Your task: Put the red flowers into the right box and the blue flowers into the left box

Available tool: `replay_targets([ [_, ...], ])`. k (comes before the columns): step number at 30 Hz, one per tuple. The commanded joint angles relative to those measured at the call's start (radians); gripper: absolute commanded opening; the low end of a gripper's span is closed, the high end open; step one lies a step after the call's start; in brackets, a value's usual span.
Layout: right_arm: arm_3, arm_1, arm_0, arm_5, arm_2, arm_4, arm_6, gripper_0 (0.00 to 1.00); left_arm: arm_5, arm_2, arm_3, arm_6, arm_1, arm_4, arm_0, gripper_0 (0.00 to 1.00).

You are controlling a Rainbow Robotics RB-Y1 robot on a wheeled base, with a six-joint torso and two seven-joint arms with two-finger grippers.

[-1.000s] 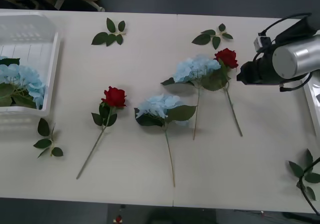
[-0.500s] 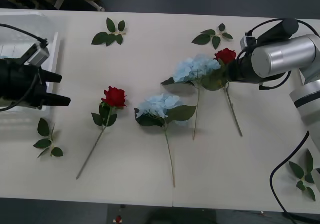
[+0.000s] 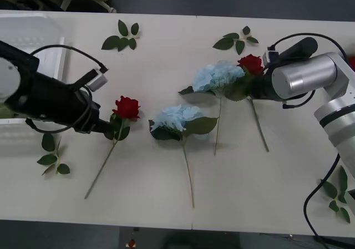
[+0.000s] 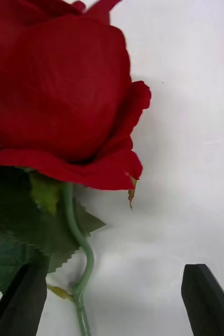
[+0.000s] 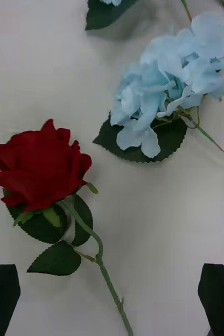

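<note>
- On the counter (image 3: 166,204), four flowers lie with their stems pointing toward me: two red roses and two blue hydrangea clusters.
- My left end effector (image 3: 105,131) is still raised beside the left rose (image 3: 127,107), just at its leaves. Its black fingers (image 5: 1,296) stand wide apart, holding nothing.
- From my left wrist, this rose's stem (image 5: 109,283) runs down between the two fingers, so its long axis goes with my reach and not across the gap. I judge I must turn the wrist or close lower on the stem.
- My right end effector (image 4: 112,299) is at the right rose (image 3: 252,64), also wide and empty. The bloom (image 4: 59,89) lies straight ahead, and the stem (image 4: 83,268) is close to one finger, not centred.
- The nearer blue hydrangea (image 3: 175,117) lies between both arms, and the other blue hydrangea (image 3: 217,76) is touching the right rose's leaves.
- The left box (image 3: 52,77) is behind my left arm; this rose must cross to the opposite side.
</note>
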Motion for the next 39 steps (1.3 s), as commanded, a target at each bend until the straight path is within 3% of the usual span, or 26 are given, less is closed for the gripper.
replay_targets([
  [1,0.006,0.001,-0.037,-0.023,0.003,0.002,0.0,0.76,-0.006,-0.059,-0.068,0.114,0.009,-0.063,-0.038,1.0],
  [15,0.076,0.021,-0.037,-0.132,0.014,-0.029,0.007,0.76,-0.006,-0.248,-0.078,0.145,-0.011,-0.289,-0.072,1.0],
  [29,0.127,0.03,-0.037,-0.193,0.067,-0.063,0.026,0.68,-0.009,-0.28,-0.051,0.163,-0.138,-0.505,-0.075,1.0],
  [31,0.141,0.033,-0.037,-0.204,0.072,-0.066,0.029,0.62,-0.011,-0.278,-0.026,0.163,-0.149,-0.51,-0.075,1.0],
  [32,0.142,0.033,-0.037,-0.205,0.074,-0.066,0.03,0.53,-0.018,-0.28,-0.009,0.16,-0.149,-0.511,-0.073,1.0],
  [33,0.142,0.033,-0.038,-0.205,0.074,-0.066,0.03,0.51,-0.02,-0.28,-0.008,0.16,-0.15,-0.511,-0.073,1.0],
  [39,0.142,0.035,-0.037,-0.205,0.074,-0.073,0.032,0.0,-0.024,-0.292,0.012,0.158,-0.149,-0.534,-0.073,1.0],
])
